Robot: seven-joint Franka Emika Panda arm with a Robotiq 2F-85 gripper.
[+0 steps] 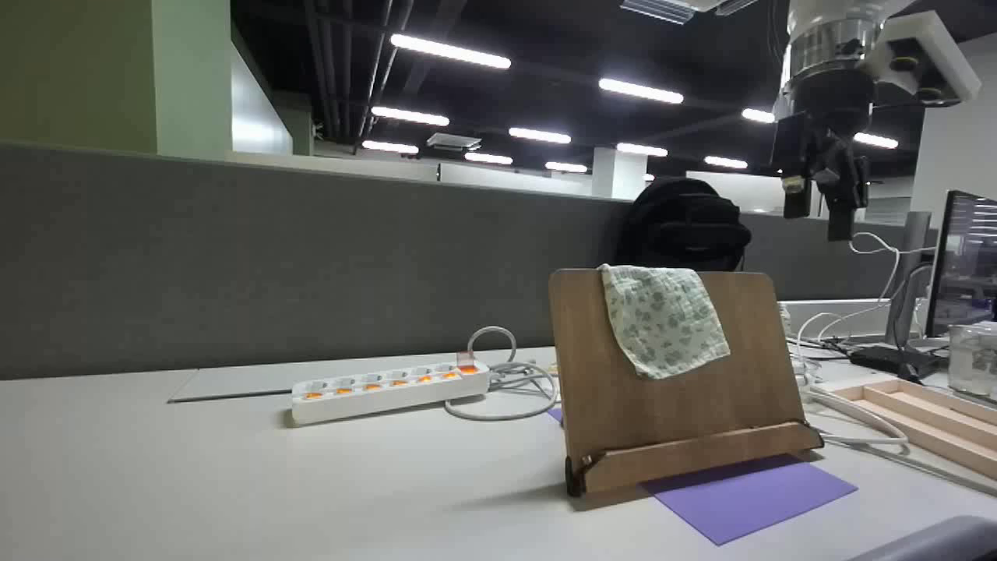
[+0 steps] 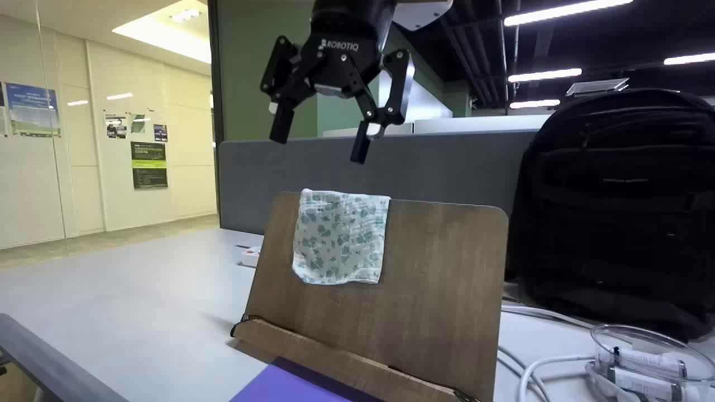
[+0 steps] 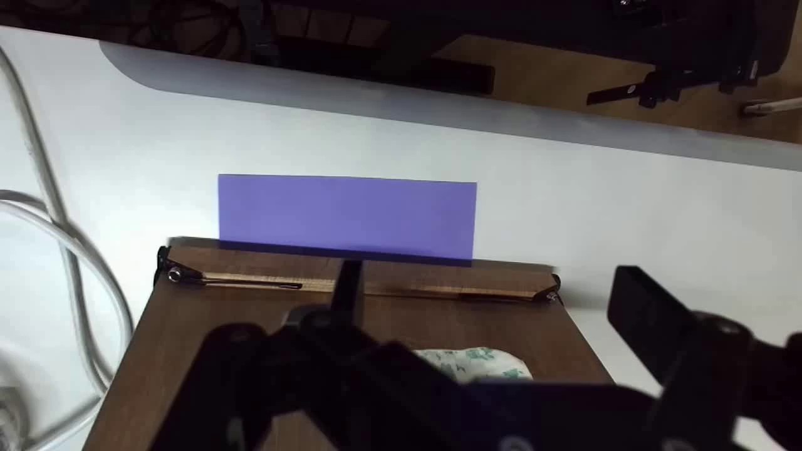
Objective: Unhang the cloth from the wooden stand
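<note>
Two fingers (image 2: 361, 148) are spread wide on the gripper (image 2: 317, 148), nothing caught between them, higher than the wooden stand (image 2: 441, 268) and clear of it. The cloth (image 2: 341, 237) is draped over the stand's top edge, a flap lying against the front; how much hangs behind I can't make out from here. What would worry me is the way down: too low, and a fingertip could knock that edge and tip the stand, or shove it along with the purple sheet (image 1: 752, 499) under its base. Too shallow, and the pinch might take only a thin fold, so the soft fabric slips free. And if the fingers closed on wood as well as cloth, lifting could drag the stand up.
</note>
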